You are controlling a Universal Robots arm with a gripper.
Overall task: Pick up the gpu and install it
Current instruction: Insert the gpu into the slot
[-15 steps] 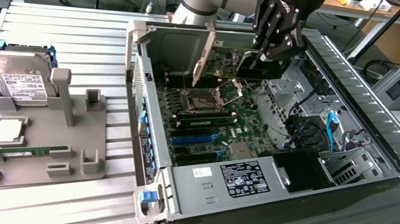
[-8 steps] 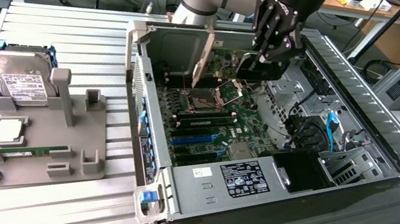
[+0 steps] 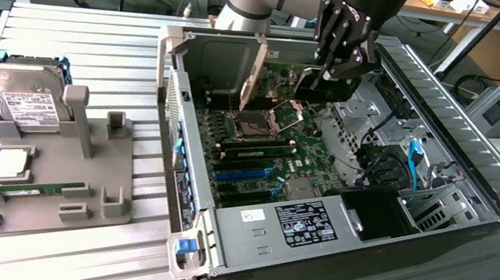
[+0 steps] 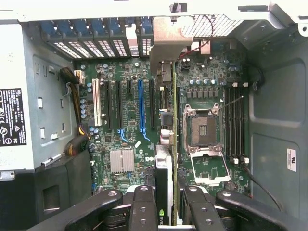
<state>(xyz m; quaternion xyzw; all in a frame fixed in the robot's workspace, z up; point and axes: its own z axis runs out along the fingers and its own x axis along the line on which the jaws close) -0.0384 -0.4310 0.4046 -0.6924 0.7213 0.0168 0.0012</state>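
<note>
Exterior view: the robot's black fingers [image 3: 337, 65] are closed part-way onto the gpu [image 3: 284, 78], a thin green-and-dark circuit card with a pale silver end bracket. They hold it upright on edge. The card hangs inside the open grey metal computer case [image 3: 173, 110], over the far part of the green motherboard [image 3: 278, 148], with its bracket towards the exterior view's left wall of the case. Its lower edge does not touch the board. The case lies on its side on a pale slatted metal tabletop [image 3: 87, 34]. Well apart from it, at the exterior view's left, sits a grey moulded fixture block [image 3: 99, 192]. On this block a boxy silver hard drive with a white label [image 3: 23, 102] leans at the far end, and a narrow green memory stick [image 3: 29, 188] stands on its long edge at the near end.

Wrist view: looking down along the fingers [image 4: 144, 207], the gpu [image 4: 163, 168] shows edge-on, pinched between the two inner pads, one on each face. Its silver bracket [image 4: 166, 43] reaches the slotted rear wall of the case. Beneath it lies the motherboard [image 4: 130, 139]. The card lines up between the long blue expansion slot [image 4: 141, 103] and the square silver processor socket [image 4: 202, 130], and a white slot [image 4: 96, 103] lies further off beyond the blue one
</note>
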